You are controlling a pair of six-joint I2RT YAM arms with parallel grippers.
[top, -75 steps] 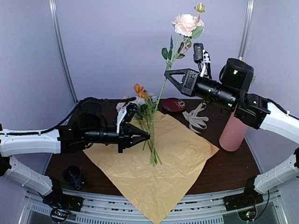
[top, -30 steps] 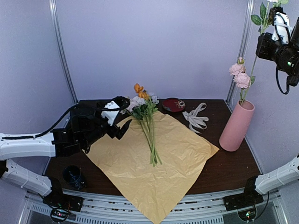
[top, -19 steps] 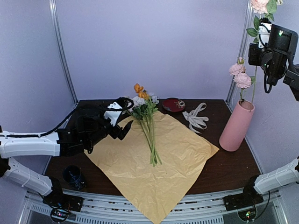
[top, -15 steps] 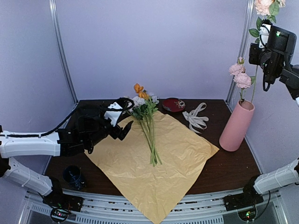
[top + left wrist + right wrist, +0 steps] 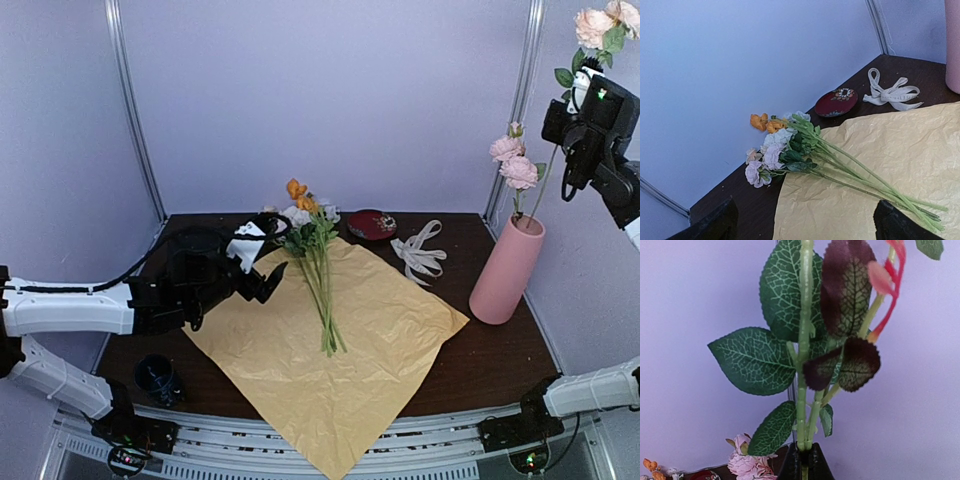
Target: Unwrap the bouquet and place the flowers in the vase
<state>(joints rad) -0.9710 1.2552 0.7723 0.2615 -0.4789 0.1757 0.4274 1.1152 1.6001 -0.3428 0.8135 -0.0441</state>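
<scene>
Flowers (image 5: 320, 262) on paper (image 5: 335, 385) | right gripper (image 5: 805, 454) pinching stem (image 5: 804, 340), wrist-view only | left gripper (image 5: 806, 221) spread

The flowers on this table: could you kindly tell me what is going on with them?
The paper is spread flat and the ribbon lies loose beside it. The right gripper, raised high, has its jaws shut on one pink flower, whose stem runs down towards the vase. The vase holds pink blooms. The left gripper hovers, jaws open, beside the other flowers lying on the paper.
</scene>
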